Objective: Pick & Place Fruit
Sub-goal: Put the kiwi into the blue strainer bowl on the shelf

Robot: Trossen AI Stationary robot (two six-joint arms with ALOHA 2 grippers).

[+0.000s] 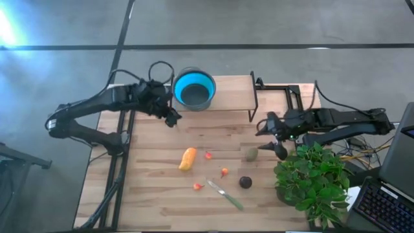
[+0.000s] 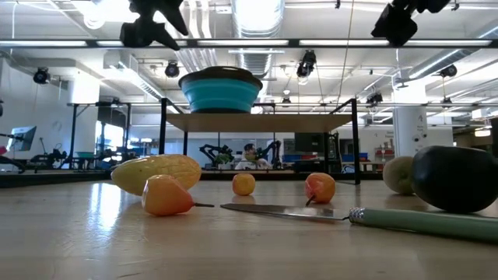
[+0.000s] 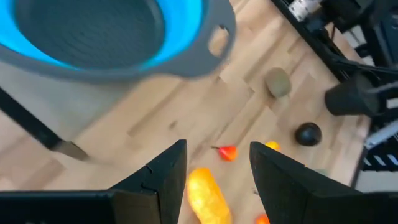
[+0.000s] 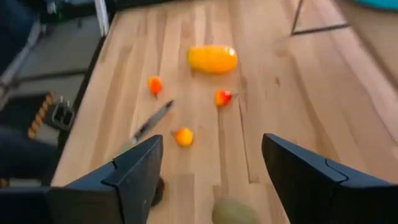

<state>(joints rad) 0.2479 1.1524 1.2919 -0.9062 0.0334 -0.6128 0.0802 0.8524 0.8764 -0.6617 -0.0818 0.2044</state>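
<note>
1. High view: the left gripper hovers just beside the blue bowl on its raised rack, fingers apart and holding nothing.
2. The right gripper hangs just right of the olive-green fruit, fingers spread and empty.
3. The orange-yellow fruit lies mid-table, with three small red-orange pieces scattered near it.
4. The dark round fruit sits near the green-handled knife.
5. A potted plant stands at the table's right edge.

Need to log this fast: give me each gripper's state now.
Left gripper: open, holding nothing.
Right gripper: open, holding nothing.
</note>
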